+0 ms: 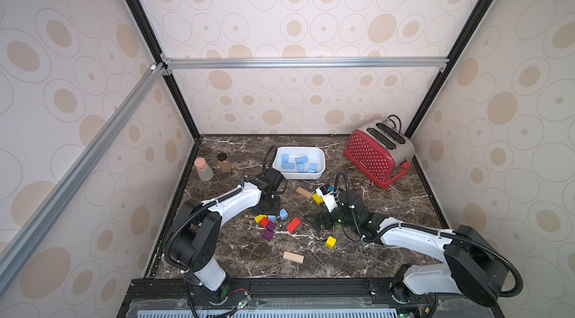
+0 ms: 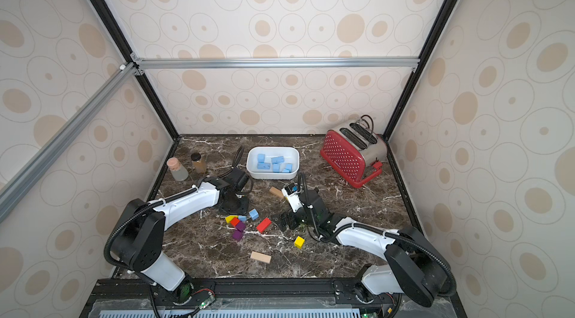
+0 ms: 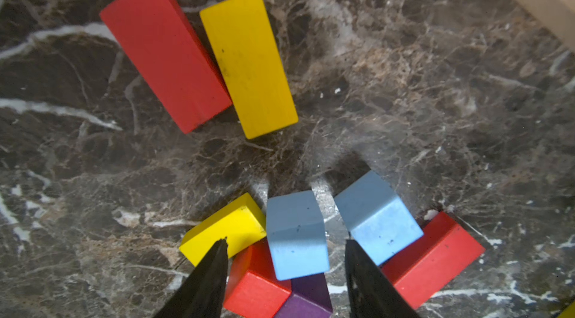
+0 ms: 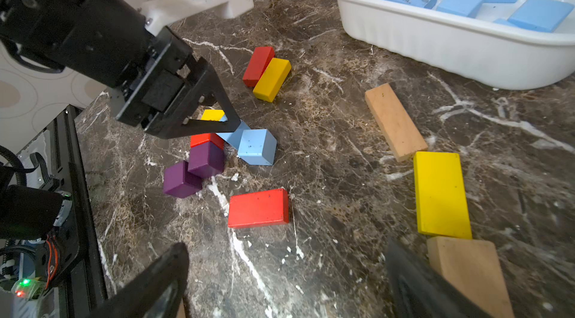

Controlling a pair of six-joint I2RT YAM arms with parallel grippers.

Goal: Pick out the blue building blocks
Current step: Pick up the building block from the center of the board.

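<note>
White tub (image 1: 297, 175), lower centre in both top views, holds a jumble of blue blocks (image 1: 301, 160) (hard to count). On the table (image 1: 249, 254), the left gripper (image 3: 286, 243) straddles a loose blue cube (image 3: 295, 232), jaws apart; the right gripper (image 4: 287, 246) gapes wide, empty.

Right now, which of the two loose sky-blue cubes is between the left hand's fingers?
The sky-blue cube beside the flat yellow block; the other blue cube lies outside the fingers of the left hand.

Enclosure interior. Three walls (image 1: 295, 5), papered in cream with tan ovals, are framed by black posts (image 1: 463, 36) and aluminium rails (image 1: 305, 62). Below, a dark brown, white-veined marble tabletop (image 1: 249, 254) is shown. The lighting appears even and diffuse.
</note>
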